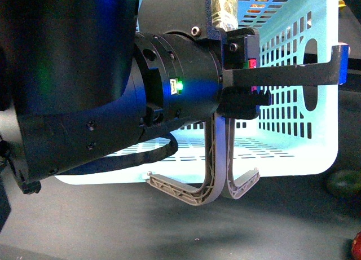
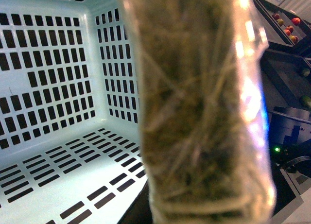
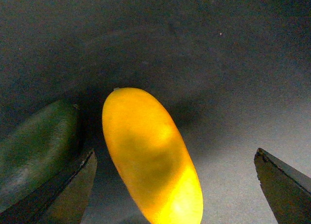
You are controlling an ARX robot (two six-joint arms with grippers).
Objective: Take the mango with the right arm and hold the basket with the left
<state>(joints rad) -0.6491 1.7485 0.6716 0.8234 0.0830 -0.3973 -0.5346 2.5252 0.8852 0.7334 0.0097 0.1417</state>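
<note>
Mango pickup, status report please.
Left gripper shut on basket handle. Right gripper open, straddling mango, not yet gripping. Green fruit close beside mango.

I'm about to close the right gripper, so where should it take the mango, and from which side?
Grip the mango across its narrow middle, from above: it lies flat, long axis running between the open fingers. Mind the green fruit alongside.
</note>
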